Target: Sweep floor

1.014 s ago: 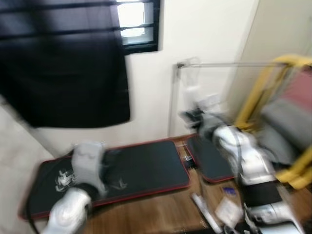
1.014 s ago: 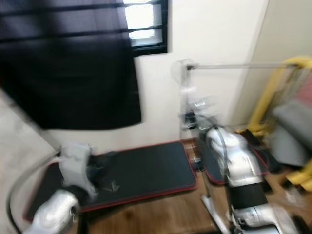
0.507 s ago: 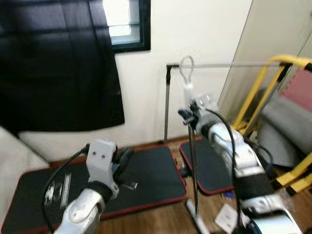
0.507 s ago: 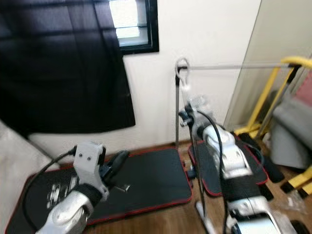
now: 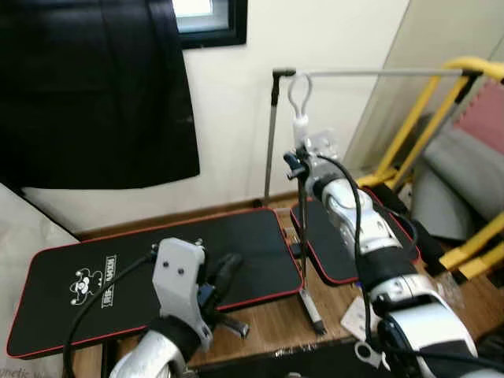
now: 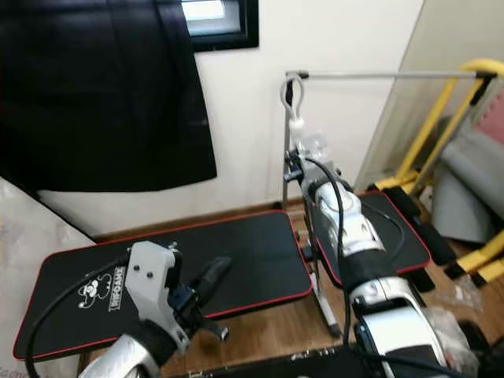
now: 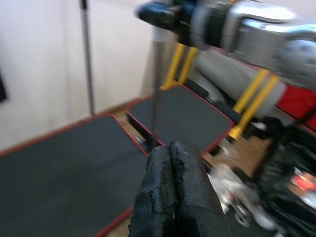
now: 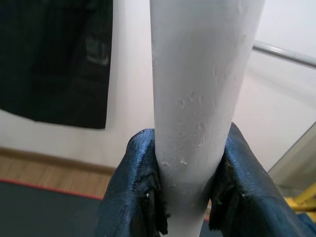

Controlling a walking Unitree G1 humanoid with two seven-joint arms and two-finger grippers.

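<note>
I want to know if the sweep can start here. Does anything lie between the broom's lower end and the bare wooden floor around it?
No. The right gripper holds the white-handled broom upright, and its lower end sits on wooden floor hemmed in by the large black red-edged bench pad, a smaller black pad and white litter.

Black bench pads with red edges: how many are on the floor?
2. The large bench pad lies along the wall under the dark curtain; the smaller pad lies to its right, partly hidden behind the right arm.

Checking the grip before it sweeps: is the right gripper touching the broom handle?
Touching. The right wrist view shows both fingers pressed against the white broom handle.
</note>
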